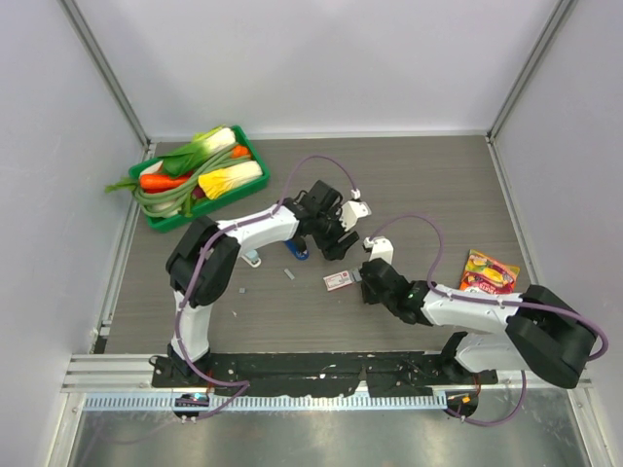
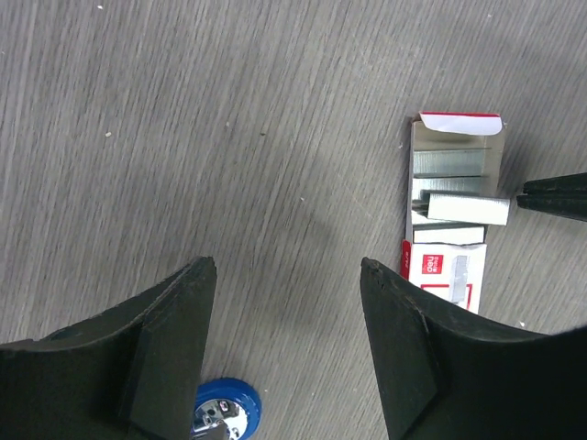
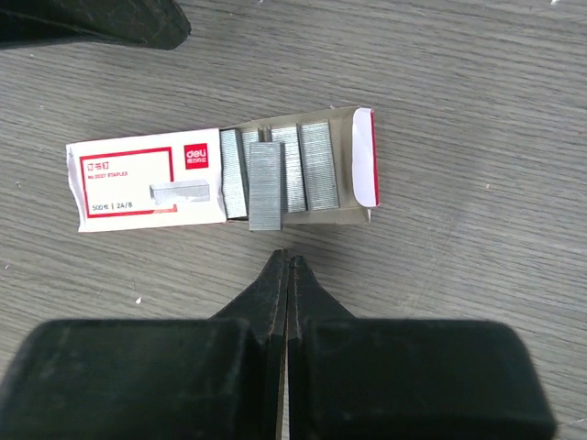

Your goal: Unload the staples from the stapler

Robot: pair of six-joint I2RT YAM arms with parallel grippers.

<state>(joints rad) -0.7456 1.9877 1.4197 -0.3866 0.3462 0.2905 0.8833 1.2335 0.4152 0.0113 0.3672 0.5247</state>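
A tiny silvery-grey staple strip (image 1: 289, 274) lies loose on the table, left of the open red and white staple box (image 1: 338, 281). A small blue stapler (image 1: 298, 252) lies by my left gripper (image 1: 331, 241); its blue end shows in the left wrist view (image 2: 220, 414). My left gripper (image 2: 287, 266) is open and empty above bare table. My right gripper (image 3: 287, 259) is shut on nothing, its tip just short of the box (image 3: 128, 179). The box holds several staple strips, and one strip (image 3: 266, 188) lies askew over its edge.
A green tray (image 1: 255, 156) of vegetables stands at the back left. A bright snack packet (image 1: 489, 272) lies at the right. A small pale stapler (image 1: 251, 259) lies left of the blue one. The staple box (image 2: 447, 266) also shows in the left wrist view, right of my fingers.
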